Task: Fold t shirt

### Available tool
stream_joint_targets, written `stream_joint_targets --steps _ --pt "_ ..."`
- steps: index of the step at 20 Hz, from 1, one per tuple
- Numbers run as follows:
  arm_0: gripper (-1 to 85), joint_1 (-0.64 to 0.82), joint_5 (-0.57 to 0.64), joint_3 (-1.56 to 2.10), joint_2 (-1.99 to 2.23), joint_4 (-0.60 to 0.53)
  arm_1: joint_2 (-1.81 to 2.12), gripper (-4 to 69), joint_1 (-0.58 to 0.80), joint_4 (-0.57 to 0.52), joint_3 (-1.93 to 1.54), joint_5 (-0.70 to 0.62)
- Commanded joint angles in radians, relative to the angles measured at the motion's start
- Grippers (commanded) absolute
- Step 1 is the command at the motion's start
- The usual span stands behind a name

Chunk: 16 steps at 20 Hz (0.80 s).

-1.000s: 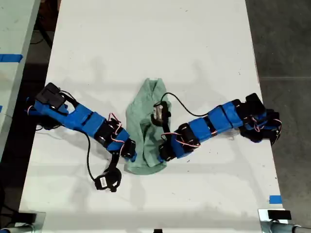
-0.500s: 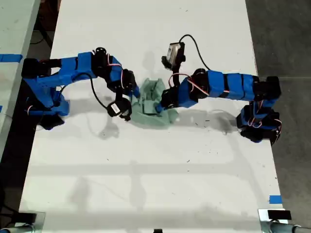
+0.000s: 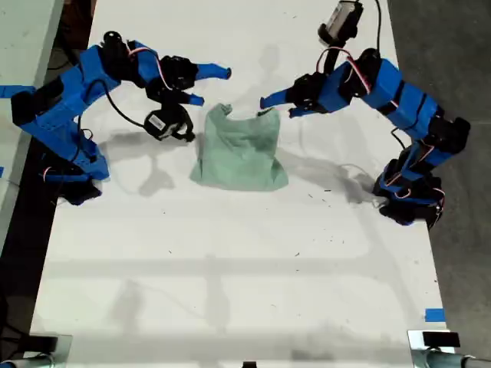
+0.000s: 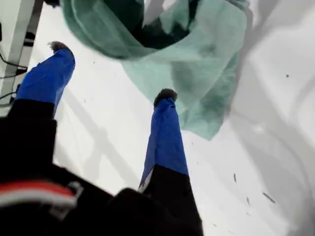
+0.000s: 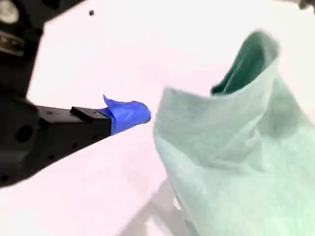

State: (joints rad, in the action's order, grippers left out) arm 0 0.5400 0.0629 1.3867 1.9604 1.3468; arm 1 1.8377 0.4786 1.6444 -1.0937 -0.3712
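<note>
The t shirt (image 3: 238,153) lay bunched in a rough, wrinkled square on the white table (image 3: 230,276), toward the table's far end in the exterior view and between the two arms. One corner of it stood up in a small peak on the side toward the exterior view's left. My first gripper (image 3: 278,105), on the arm reaching in from the exterior view's right, hung just over the shirt's far edge with its jaws spread and nothing between them. In the first wrist view its two blue fingers (image 4: 165,132) stood well apart, with the pale green cloth (image 4: 206,59) beyond their tips. Whether the nearer tip brushed the fabric I could not tell from that angle. My second gripper (image 3: 213,87), on the arm at the exterior view's left, was also parted and empty, held just beside the raised corner and clear of it. The second wrist view caught only one blue fingertip (image 5: 129,114), with the shirt's upright fold (image 5: 236,162) close beside it and bare table between them.
</note>
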Motion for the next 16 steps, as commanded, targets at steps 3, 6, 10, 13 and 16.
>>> stream_joint_targets --steps 3,6,10,13,16 --pt "-0.4 0.161 0.110 0.222 0.509 -0.170 0.334 30.4 0.061 0.052 -0.160 -0.028" --pt "-0.4 0.112 0.066 0.446 0.707 -0.265 0.612 -0.2 -0.008 0.008 -0.403 0.021" --pt "-0.4 -0.041 -0.034 1.106 1.101 -0.615 1.135 -0.2 -0.285 -0.267 -1.011 0.152" --pt "-0.4 -0.083 -0.044 1.497 1.292 -0.762 1.414 1.4 -0.428 -0.410 -1.416 0.189" --pt "-0.4 -0.100 -0.051 1.896 1.640 -0.819 1.671 1.4 -0.509 -0.440 -1.733 0.187"
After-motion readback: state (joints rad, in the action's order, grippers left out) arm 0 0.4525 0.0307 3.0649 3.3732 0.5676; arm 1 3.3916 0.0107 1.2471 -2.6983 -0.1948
